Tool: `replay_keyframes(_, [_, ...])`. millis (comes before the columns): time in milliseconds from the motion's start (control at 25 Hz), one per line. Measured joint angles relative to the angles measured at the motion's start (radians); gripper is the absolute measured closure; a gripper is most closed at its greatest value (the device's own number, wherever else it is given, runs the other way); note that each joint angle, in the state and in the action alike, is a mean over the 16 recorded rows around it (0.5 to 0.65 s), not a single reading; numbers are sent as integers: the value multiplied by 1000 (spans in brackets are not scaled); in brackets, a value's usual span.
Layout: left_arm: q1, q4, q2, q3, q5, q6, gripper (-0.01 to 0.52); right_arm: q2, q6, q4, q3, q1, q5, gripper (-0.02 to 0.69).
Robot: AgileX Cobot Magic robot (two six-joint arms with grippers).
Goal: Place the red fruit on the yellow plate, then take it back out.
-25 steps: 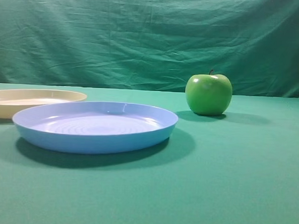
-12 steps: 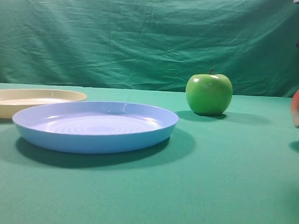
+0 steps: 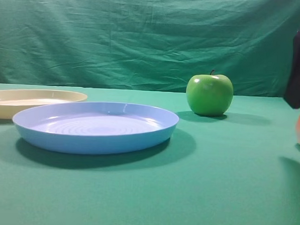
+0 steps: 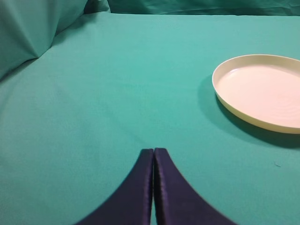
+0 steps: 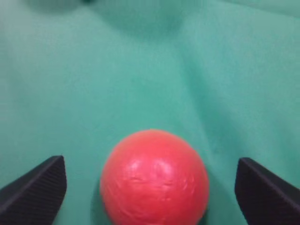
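- Green surface (image 3: 226, 185) is carrying everything.
- Blue plate (image 3: 95, 126) is sitting beside the yellow plate (image 4: 262, 93).
- Right end effector (image 5: 150, 185) is standing wide around the red fruit (image 5: 153, 178), not touching it.
- Left end effector (image 4: 153, 157) is pinched closed, holding nothing.
- Green apple (image 3: 209, 94) is sitting well apart.

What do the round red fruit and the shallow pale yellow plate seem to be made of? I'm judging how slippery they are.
Round red fruit: likely plastic, smooth and fairly glossy, with crinkly highlights. Shallow pale yellow plate: probably moulded plastic, satin, with faint concentric rings.
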State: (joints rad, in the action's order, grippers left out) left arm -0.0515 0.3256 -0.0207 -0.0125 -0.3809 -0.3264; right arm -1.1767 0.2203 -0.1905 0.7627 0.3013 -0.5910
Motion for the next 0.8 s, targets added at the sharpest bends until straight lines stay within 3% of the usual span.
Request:
replay_keyframes(240, [0,0,0,0,0,0,514,193,0,-10,95,0,-159,492])
replay_keyframes(400, [0,0,0,0,0,0,514,330,1,-21,125,0,-218,606])
replay_keyframes(560, [0,0,0,0,0,0,514,468,3,-37,131,0,-246,658])
replay_keyframes(800, [0,0,0,0,0,0,514,663,6,-81,122,0,-292,665])
